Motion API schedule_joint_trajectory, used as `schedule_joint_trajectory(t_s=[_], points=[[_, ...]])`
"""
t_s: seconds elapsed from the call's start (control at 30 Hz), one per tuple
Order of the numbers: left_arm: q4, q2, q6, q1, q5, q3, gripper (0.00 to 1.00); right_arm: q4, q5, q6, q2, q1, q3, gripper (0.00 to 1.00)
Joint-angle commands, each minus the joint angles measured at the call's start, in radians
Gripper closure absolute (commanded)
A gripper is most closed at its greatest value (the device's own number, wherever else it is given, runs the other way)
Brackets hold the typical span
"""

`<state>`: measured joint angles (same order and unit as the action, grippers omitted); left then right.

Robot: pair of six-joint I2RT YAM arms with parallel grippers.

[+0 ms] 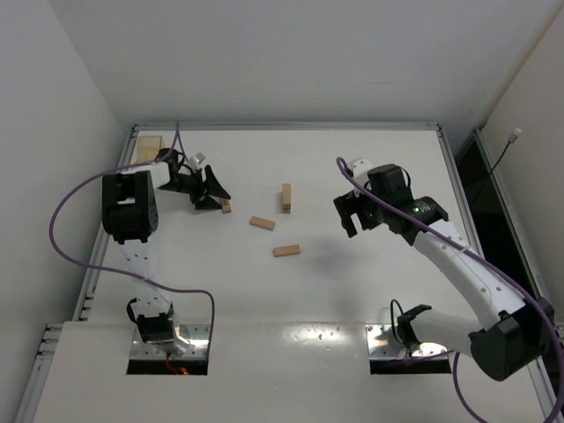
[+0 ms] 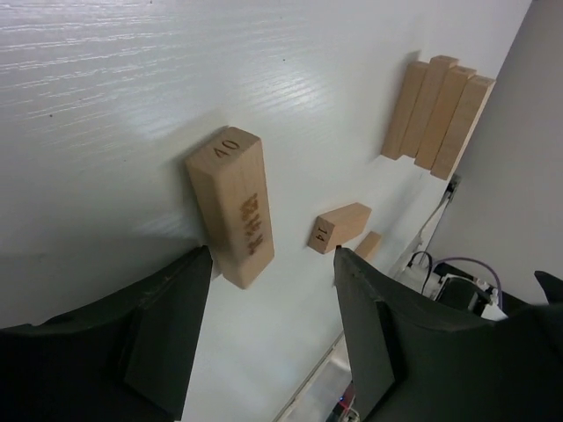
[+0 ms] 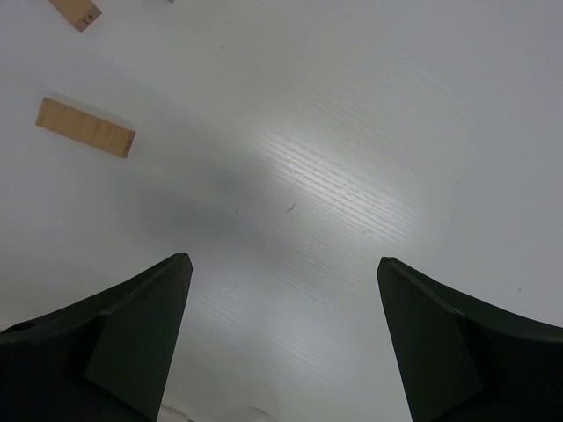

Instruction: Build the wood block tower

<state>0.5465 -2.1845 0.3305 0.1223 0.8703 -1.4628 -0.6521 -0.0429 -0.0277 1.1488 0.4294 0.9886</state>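
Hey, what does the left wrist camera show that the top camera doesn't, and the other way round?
Only the left wrist view: the number 40 on the block between the open fingers of the left gripper, 14 on the next block, and that the tower is four separate bars. Only the top view: the right gripper, open, off to the tower's right. Both: left gripper, tower and those blocks.

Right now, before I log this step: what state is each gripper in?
Left gripper: open, straddling a wood block lying flat, not clamping it.
Right gripper: open, holding nothing.
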Motion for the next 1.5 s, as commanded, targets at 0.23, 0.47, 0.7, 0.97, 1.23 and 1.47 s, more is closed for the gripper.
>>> schedule_joint_trajectory(t_s=[0.23, 0.47, 0.7, 0.97, 1.23, 1.47], points=[[0.067, 0.106, -0.016, 0.017, -0.47, 0.005, 0.43, 0.029, 0.034, -0.024, 0.026, -0.014, 0.062, 0.16], [0.112, 0.253, -0.025, -0.174, -0.757, 0.085, 0.44, 0.06, 0.044, -0.034, 0.026, -0.014, 0.032, 0.16], [0.072, 0.315, 0.06, -0.361, -0.907, 0.091, 0.44, 0.06, 0.044, -0.034, -0.007, -0.014, 0.012, 0.17], [0.128, 0.16, 0.105, -0.38, -1.028, -0.05, 0.47, 0.051, 0.044, -0.034, -0.038, -0.032, -0.007, 0.17], [0.138, 0.072, 0.114, -0.38, -1.019, -0.113, 0.53, 0.042, 0.054, -0.034, -0.038, -0.05, 0.002, 0.17], [0.138, 0.066, 0.114, -0.38, -1.001, -0.103, 0.9, 0.042, 0.072, -0.034, -0.018, -0.06, 0.012, 0.17]])
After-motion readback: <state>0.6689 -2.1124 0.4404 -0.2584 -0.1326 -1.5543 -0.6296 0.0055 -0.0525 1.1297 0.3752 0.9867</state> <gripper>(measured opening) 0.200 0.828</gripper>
